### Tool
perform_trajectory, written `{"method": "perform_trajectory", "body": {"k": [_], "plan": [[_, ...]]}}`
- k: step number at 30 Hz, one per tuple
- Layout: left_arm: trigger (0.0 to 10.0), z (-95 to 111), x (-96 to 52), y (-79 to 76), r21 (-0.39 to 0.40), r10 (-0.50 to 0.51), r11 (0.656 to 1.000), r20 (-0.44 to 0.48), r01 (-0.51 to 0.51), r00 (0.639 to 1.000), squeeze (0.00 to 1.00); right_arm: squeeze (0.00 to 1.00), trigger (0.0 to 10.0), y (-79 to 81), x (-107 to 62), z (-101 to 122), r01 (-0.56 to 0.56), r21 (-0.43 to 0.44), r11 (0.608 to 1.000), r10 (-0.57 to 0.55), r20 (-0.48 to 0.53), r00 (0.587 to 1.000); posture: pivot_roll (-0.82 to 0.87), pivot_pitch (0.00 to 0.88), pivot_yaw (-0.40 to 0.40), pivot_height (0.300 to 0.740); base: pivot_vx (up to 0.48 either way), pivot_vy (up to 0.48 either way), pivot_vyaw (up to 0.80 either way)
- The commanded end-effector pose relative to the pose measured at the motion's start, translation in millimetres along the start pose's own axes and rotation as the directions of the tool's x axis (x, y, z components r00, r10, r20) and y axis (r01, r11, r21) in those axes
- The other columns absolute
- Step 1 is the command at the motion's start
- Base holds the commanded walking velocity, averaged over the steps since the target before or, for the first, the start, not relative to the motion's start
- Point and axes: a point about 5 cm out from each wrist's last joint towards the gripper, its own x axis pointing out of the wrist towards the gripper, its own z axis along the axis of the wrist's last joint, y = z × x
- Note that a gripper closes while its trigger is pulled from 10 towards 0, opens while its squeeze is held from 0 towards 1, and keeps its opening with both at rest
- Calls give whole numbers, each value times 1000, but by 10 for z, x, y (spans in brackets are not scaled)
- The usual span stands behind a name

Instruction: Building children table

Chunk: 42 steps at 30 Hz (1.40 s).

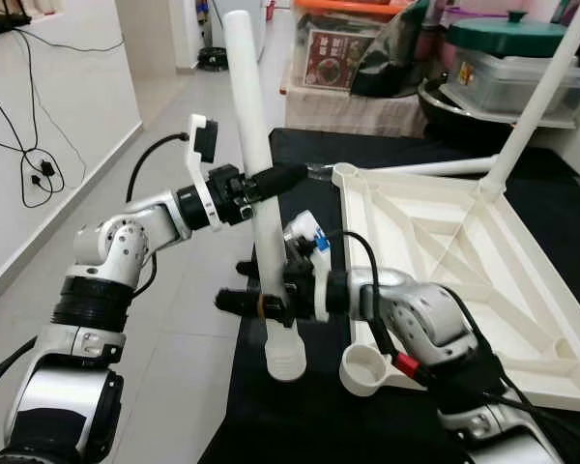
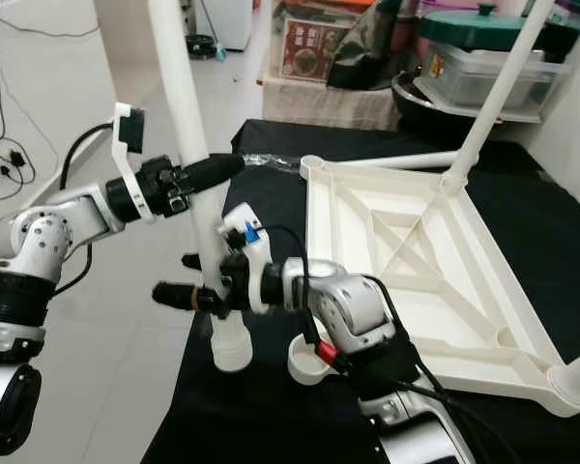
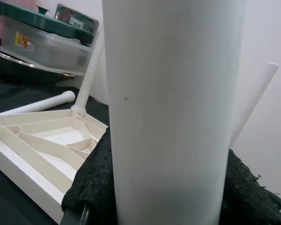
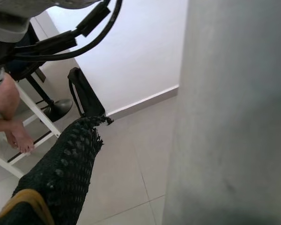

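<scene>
A white table leg [image 1: 259,184] stands nearly upright at centre frame, its flared end over the black tabletop [image 1: 300,425]. The left gripper [image 1: 271,181] has its fingers clamped on the leg mid-height; the right gripper [image 1: 256,290] is open around it lower down. The upturned table frame [image 1: 445,251] lies at right.

I lose the table leg [image 1: 259,184] past the frame top at twelve o'clock; it blocks my right gripper's [image 1: 254,288] far finger.
</scene>
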Motion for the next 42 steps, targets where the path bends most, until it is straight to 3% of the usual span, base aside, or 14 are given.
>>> {"method": "perform_trajectory", "body": {"k": [1, 14, 15, 18, 19, 33, 38, 39, 42], "plan": [[10000, 34, 120, -80, 9, -59, 998, 17, 59, 998, 0, 0, 10000, 13, 60, 4, 0, 2, 1000, 0, -5, 1000, 49, 13, -56, 740, 0, 0, 0], [10000, 40, 125, -60, 20, -48, 999, 18, 48, 999, 0, 0, 9961, -27, 84, -48, 41, 7, 999, -41, -50, 998, 52, 14, -56, 740, 0, 0, 0], [10000, 42, 128, -57, 22, -48, 999, 19, 47, 999, 0, 0, 9098, -38, 98, -53, 51, 8, 999, -50, -58, 997, 52, 14, -56, 740, 0, 0, 0], [10000, 43, 128, -56, 23, -48, 999, 20, 47, 999, 0, 0, 9098, -45, 107, -57, 57, 9, 998, -57, -64, 996, 52, 14, -56, 740, 0, 0, 0], [10000, 45, 129, -53, 24, -47, 999, 21, 46, 999, 0, 0, 0, -59, 119, -52, 70, 12, 997, -70, -62, 996, 52, 13, -55, 740, 0, 0, 0], [10000, 41, 135, -45, 19, -41, 999, 21, 40, 999, 0, 0, 0, -143, 152, -90, 150, 27, 988, -147, -91, 985, 51, 12, -52, 740, 0, 0, 0], [10000, -6, 144, -44, -17, -34, 999, -3, 34, 999, 0, 0, 0, -139, 166, -94, 155, 28, 988, -152, -89, 984, 51, 3, -52, 740, 0, 0, 0], [10000, -12, 143, -45, -22, -35, 999, -4, 35, 999, 1000, 0, 0, -132, 168, -88, 153, 29, 988, -150, -85, 985, 50, 1, -51, 740, 0, 0, 0], [10000, -2, 140, -59, -44, -52, 998, 8, 52, 999, 1000, 0, 0, -127, 169, -71, 154, 29, 988, -152, -72, 986, 51, 0, -53, 740, 0, 0, 0]]}}
